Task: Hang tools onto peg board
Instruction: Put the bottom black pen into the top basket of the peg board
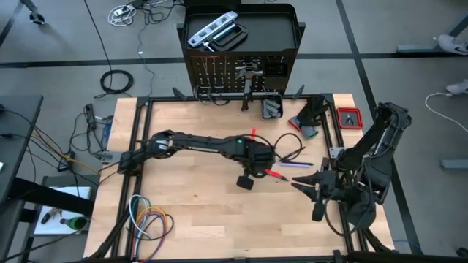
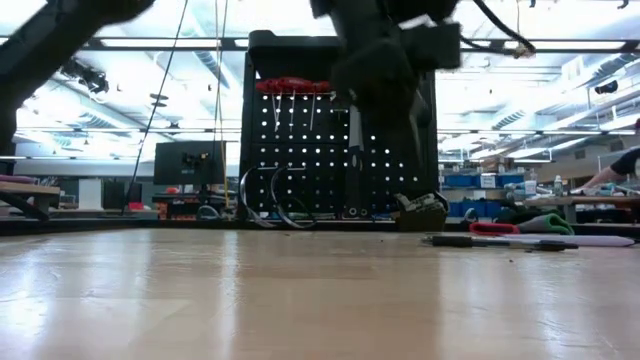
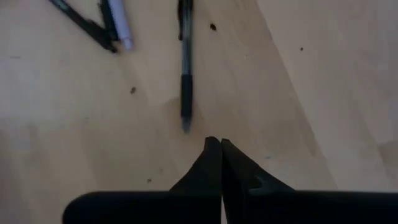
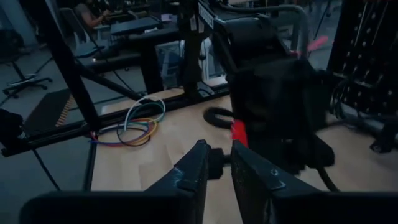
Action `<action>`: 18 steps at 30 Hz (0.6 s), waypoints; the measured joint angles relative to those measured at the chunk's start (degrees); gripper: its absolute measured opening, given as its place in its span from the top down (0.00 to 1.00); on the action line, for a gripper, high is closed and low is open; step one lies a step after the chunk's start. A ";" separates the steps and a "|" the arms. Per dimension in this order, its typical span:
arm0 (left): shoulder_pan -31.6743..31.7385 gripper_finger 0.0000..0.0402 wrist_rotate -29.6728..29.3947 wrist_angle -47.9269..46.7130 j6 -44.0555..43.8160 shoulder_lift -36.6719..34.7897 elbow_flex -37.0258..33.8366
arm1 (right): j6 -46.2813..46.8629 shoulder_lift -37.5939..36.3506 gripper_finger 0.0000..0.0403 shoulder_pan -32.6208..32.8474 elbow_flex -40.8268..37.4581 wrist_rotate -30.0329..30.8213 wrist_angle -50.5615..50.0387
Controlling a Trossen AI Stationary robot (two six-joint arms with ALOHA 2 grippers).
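The black peg board (image 1: 241,73) stands at the table's far edge, and also shows in the low view (image 2: 330,150). Red-handled hex keys and thin tools hang on it. A silver level (image 1: 212,33) lies on its top tray. My left gripper (image 3: 215,144) is shut and empty, pointing down over the table's middle (image 1: 257,166). A dark thin pen (image 3: 185,74) lies on the wood just beyond its fingertips. Two more thin pens (image 3: 106,25) lie farther off. My right gripper (image 4: 217,155) hovers to the right (image 1: 301,183), its fingers a little apart, empty, and faces the left arm.
Coiled coloured cables (image 1: 150,219) lie at the near left. A small red box (image 1: 349,117), clamps (image 1: 307,124) and a grey tool (image 1: 272,108) sit at the far right. A red piece (image 1: 274,174) shows beside the left gripper. Bare wood (image 1: 190,197) lies at the near middle.
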 joint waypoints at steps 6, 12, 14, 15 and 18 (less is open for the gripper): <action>-1.10 1.00 -1.61 20.74 0.07 -17.87 -22.76 | -6.58 1.44 0.81 1.95 -0.01 4.82 3.64; -0.41 1.00 4.06 50.71 -5.77 -30.66 -47.13 | -8.33 3.53 0.81 -0.56 0.00 4.71 0.76; -0.78 1.00 5.08 56.43 -7.61 -31.52 -50.98 | -8.91 4.56 0.81 -1.95 0.00 4.01 -0.64; -0.89 1.00 5.29 58.02 -8.70 -31.64 -52.04 | -8.89 5.19 0.80 -2.67 0.00 3.65 -0.61; -0.89 1.00 6.42 59.28 -11.62 -30.11 -53.43 | -7.64 7.39 0.80 -5.04 0.00 0.45 -1.34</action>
